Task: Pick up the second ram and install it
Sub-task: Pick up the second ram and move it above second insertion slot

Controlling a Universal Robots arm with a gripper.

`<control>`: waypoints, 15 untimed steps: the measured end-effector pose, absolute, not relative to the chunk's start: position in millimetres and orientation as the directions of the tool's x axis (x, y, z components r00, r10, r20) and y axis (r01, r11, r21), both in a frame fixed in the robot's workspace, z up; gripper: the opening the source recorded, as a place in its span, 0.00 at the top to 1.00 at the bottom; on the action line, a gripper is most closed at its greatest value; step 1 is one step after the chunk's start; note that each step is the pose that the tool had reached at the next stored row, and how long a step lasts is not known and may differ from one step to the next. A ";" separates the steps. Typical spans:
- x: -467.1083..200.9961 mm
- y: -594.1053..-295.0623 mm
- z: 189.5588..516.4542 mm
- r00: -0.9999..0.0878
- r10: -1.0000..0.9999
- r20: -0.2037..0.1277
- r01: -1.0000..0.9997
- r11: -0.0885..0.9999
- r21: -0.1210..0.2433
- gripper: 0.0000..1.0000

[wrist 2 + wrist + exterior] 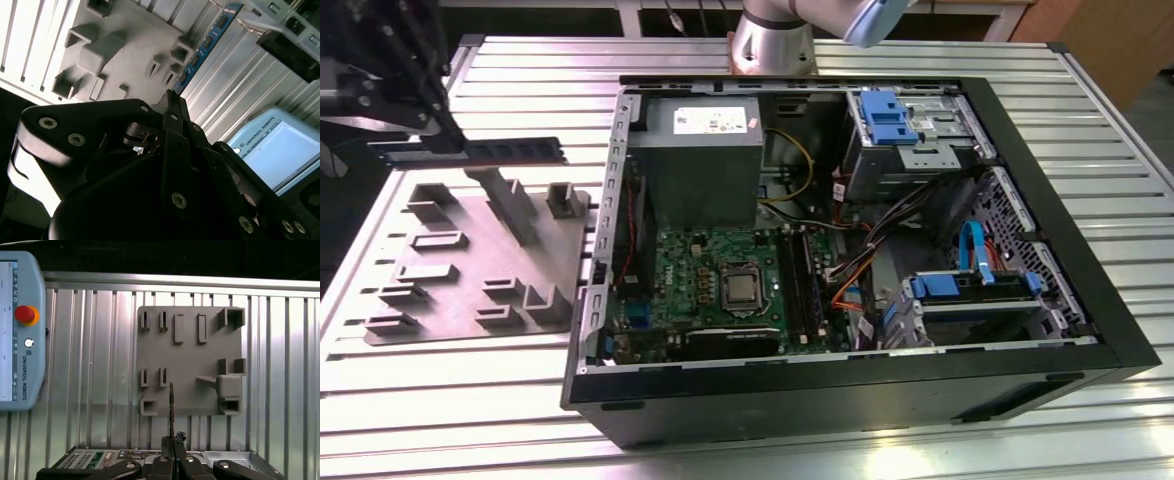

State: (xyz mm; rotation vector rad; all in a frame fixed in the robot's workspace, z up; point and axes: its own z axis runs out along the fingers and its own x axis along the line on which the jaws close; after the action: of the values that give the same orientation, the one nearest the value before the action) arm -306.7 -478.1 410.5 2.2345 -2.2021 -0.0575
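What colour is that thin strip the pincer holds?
The second ram is blue with dark chips; second wrist view.

We hold our gripper [447,142] out at the exterior view's left, well apart from the upright base of our arm [774,45], pointing down, its dark fingers [181,465] closed tight on the second ram [507,152].

In the exterior view, the second ram [514,151] has free room at 3 o'clock up to the case wall [616,180], with fixture posts [504,200] at 6 o'clock.
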 end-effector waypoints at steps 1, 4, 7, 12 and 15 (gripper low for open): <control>-303.2 -478.1 410.5 0.014 -1.000 -0.023 -0.999 -0.015 0.028 0.89; -290.2 -478.1 410.5 0.014 -1.000 -0.023 -0.999 -0.015 0.028 0.89; -277.0 -478.1 410.5 0.014 -1.000 -0.023 -0.999 -0.015 0.028 0.89; -256.9 -478.1 410.5 0.014 -1.000 -0.023 -0.999 -0.015 0.028 0.89; -245.2 -478.1 410.5 0.014 -1.000 -0.023 -0.999 -0.015 0.028 0.89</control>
State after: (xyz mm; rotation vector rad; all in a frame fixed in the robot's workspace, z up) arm -245.2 -478.1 410.5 2.2345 -2.2020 -0.0575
